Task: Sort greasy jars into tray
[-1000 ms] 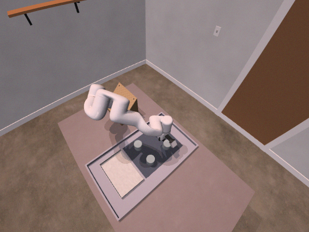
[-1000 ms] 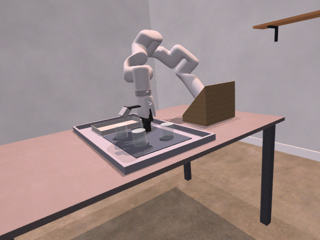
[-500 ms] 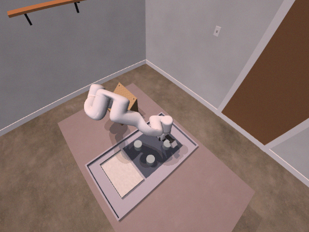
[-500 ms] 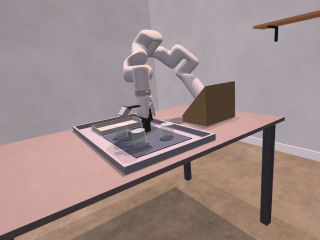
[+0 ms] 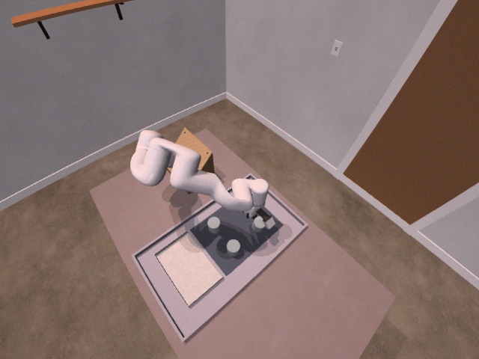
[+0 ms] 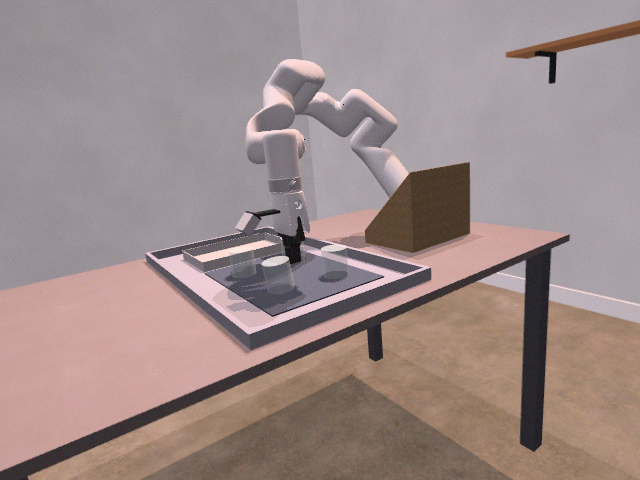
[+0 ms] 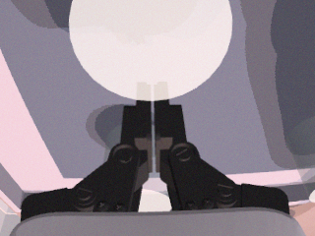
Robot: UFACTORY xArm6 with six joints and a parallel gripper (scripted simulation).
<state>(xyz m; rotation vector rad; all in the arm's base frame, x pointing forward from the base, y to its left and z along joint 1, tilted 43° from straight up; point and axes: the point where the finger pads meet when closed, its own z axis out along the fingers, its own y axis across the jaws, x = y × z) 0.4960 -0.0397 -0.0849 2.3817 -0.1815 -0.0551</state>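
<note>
Three glass jars show mouth down on the dark drying mat (image 5: 239,235) in the top view: one at the left (image 5: 213,223), one at the front (image 5: 233,246), one at the right (image 5: 258,222). A fourth may be hidden under the arm. My gripper (image 5: 252,213) is shut and empty, low over the mat, its tips right beside the right jar. In the wrist view the closed fingertips meet the rim of that jar's round white bottom (image 7: 152,29). In the exterior view the gripper (image 6: 293,256) stands just behind the nearest jar (image 6: 277,273).
The pale tray (image 5: 188,268) lies beside the mat and holds no jars; it also shows in the exterior view (image 6: 232,251). Mat and tray sit on a rimmed steel top. A wooden wedge block (image 6: 421,206) carries the arm's base.
</note>
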